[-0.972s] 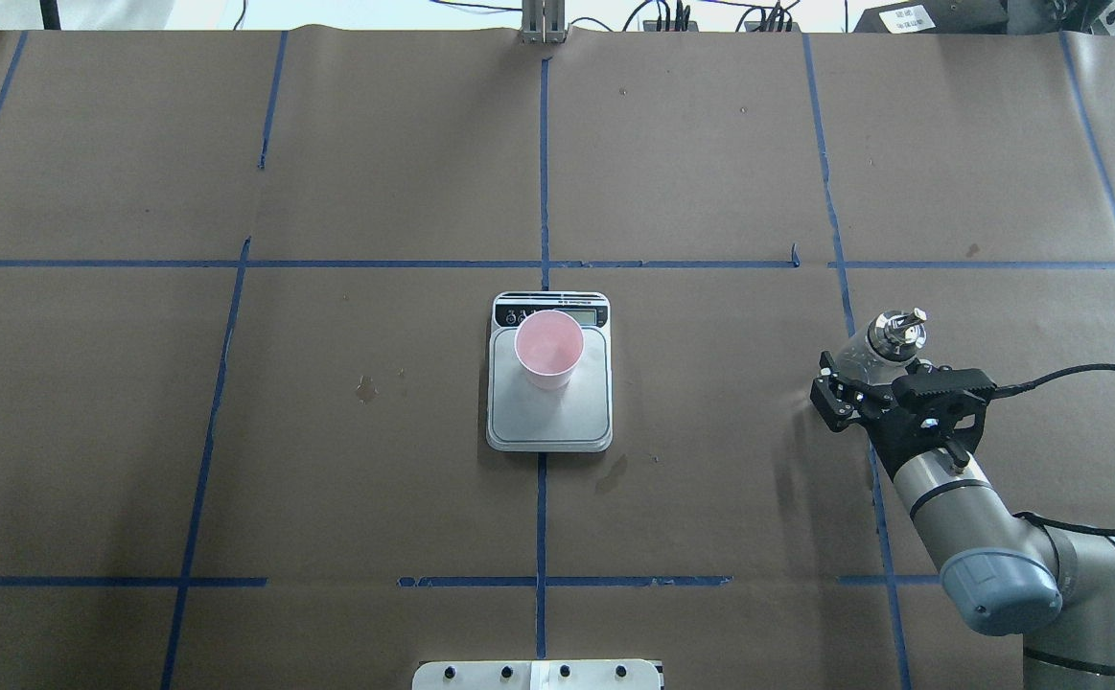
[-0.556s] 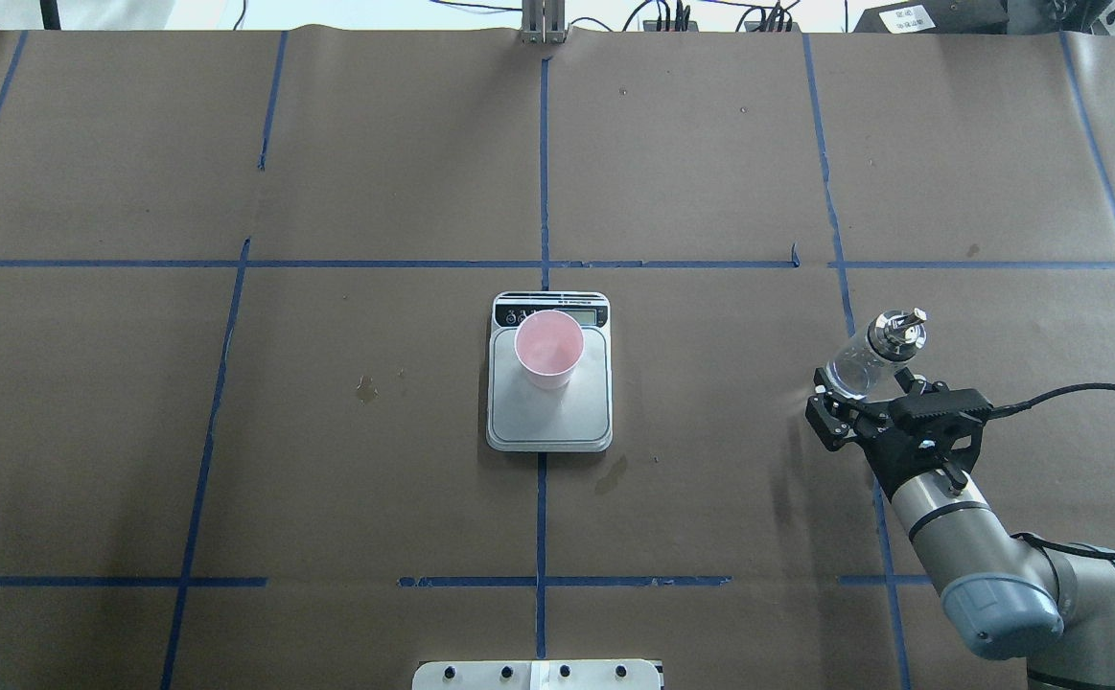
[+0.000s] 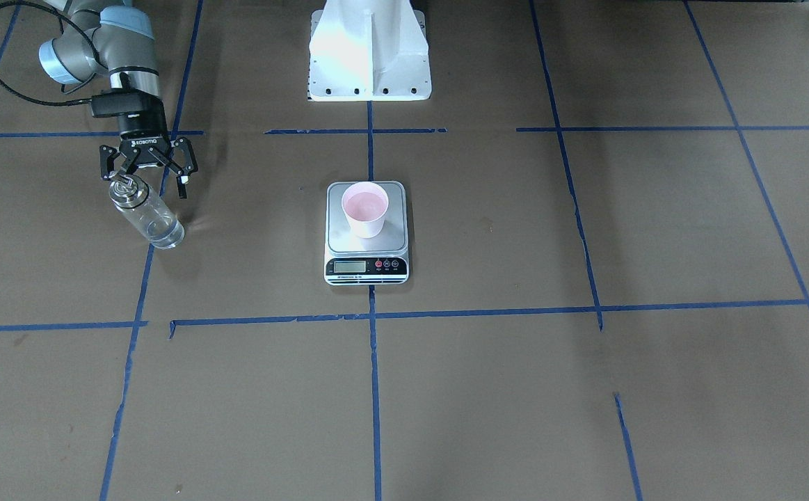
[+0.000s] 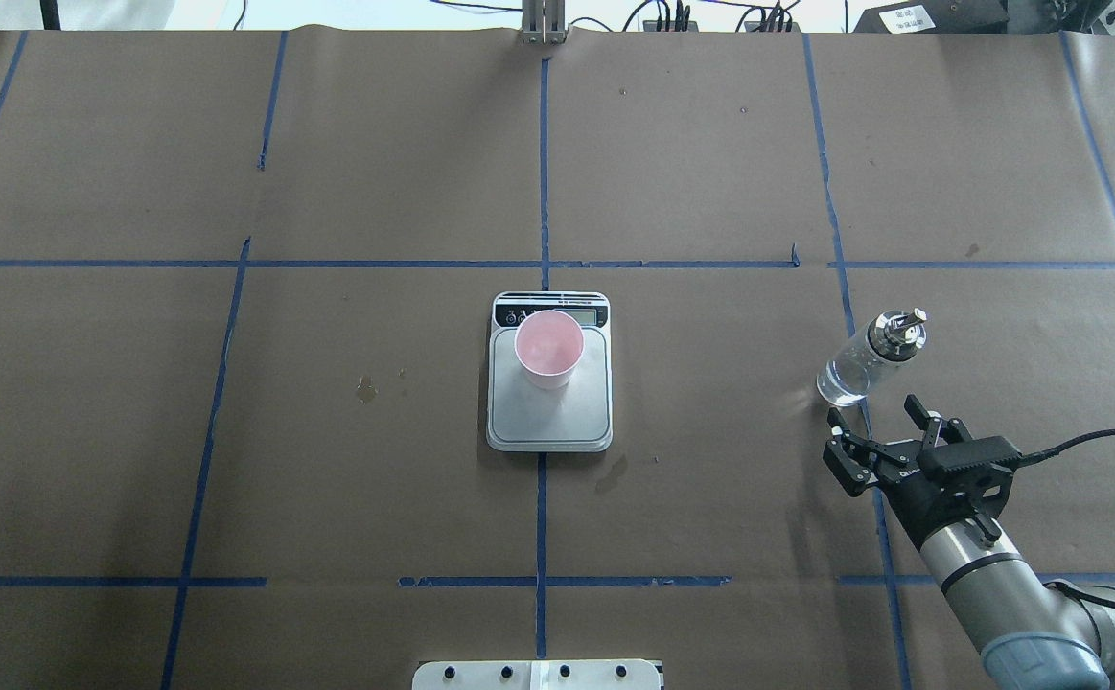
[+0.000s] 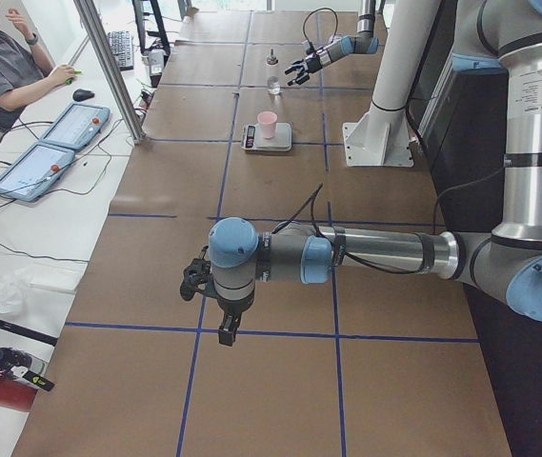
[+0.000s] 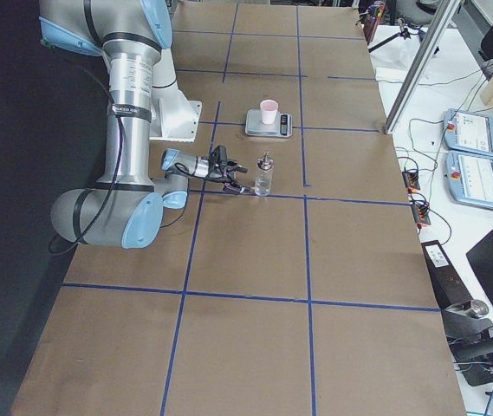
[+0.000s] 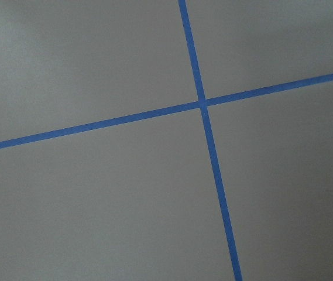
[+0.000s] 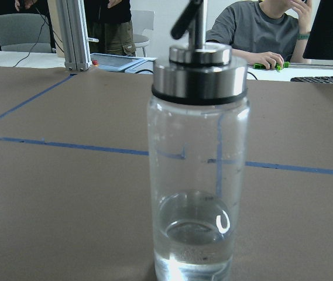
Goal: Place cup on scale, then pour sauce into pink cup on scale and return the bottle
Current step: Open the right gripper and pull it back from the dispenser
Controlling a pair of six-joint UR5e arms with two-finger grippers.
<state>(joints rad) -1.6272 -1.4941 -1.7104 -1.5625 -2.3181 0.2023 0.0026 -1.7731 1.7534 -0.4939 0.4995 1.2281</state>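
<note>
The pink cup (image 4: 548, 347) stands upright on the far part of the scale's steel platform (image 4: 549, 417), just behind the display strip (image 3: 366, 266). The clear glass bottle (image 4: 862, 362) with its silver cap stands upright on the table to the right, a little clear sauce (image 8: 195, 243) in its bottom. My right gripper (image 4: 875, 414) is open, on the robot's side of the bottle and apart from it. In the right wrist view the bottle (image 8: 198, 158) fills the middle and no fingers show. My left gripper (image 5: 215, 305) appears only in the exterior left view; it is open.
Brown paper with blue tape lines (image 4: 543, 192) covers the table. The white robot pedestal (image 3: 369, 56) stands behind the scale. A few dark stains (image 4: 365, 387) lie left of the scale. A seated person (image 5: 4, 67) and tablets (image 5: 56, 143) are beyond the far table edge.
My right gripper has drawn back toward the robot, clear of the bottle. The bottle stays standing where it was. Cup and scale have not moved.
</note>
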